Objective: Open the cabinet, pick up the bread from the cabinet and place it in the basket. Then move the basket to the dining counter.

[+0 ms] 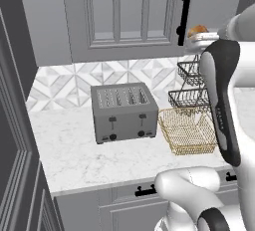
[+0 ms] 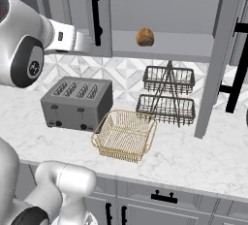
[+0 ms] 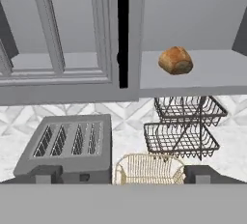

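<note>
Cabinet point(image 2: 160, 10) fills the space ahead of the fingers, I note: its right door swung wide, the left one shut beside its black bar handle point(image 3: 122, 30), and the grey shelf point(image 3: 202, 76) bare apart from the bread point(image 3: 176, 60). Lower, toaster point(image 3: 67, 146) sits ahead-left of the fingers on the marble worktop point(image 1: 74, 150), dark two-tier rack point(image 3: 185, 124) ahead-right, basket point(image 3: 149, 169) between the tips and empty. Gripper point(image 3: 123, 177) has its fingers point(image 3: 200, 174) spread fully apart, holding nothing; bread rests above and just right of them, well clear.
</note>
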